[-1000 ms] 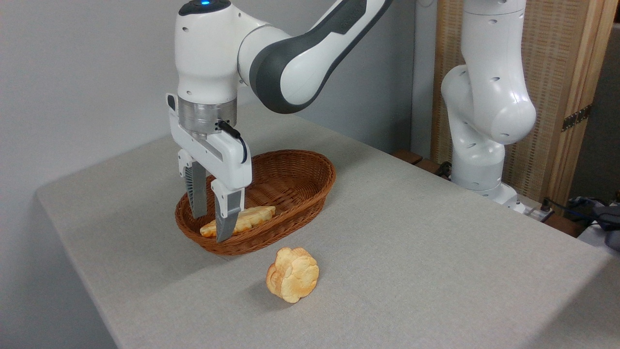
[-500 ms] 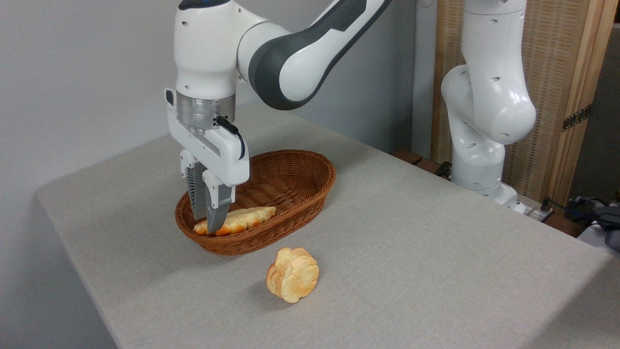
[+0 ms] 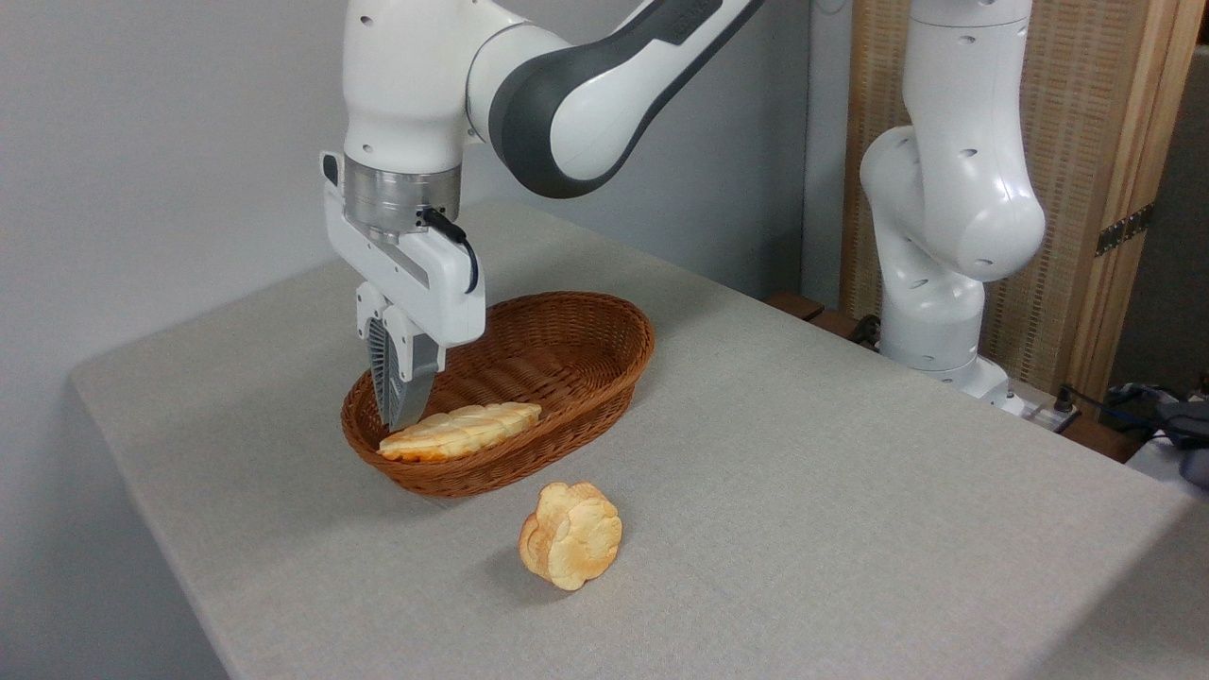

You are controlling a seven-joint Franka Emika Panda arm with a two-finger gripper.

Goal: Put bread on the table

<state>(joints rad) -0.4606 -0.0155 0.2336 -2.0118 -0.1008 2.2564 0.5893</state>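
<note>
From my one fixed camera I see the gripper [image 3: 400,420] pointing straight down over the left end of the basket [image 3: 576,326], its fingers drawn close together by the left end of the bread [image 3: 460,431]. The tips are at the loaf's near-left end, just above and behind it, with no bread between them. The bread lies long-ways inside the basket along the near wall, roughly level with the rim; its right end points toward the basket's middle.

The basket sits toward the left back part of the table [image 3: 803,491]. Its near rim is just beside a bun [image 3: 570,535] that stands on edge on the cloth in front of it. To the right of basket and bun I have a wide bare stretch of cloth out to the table's right edge. On the left the cloth runs a shorter way to the table's left edge. The arm's base [image 3: 945,283] stands beyond the far right edge.
</note>
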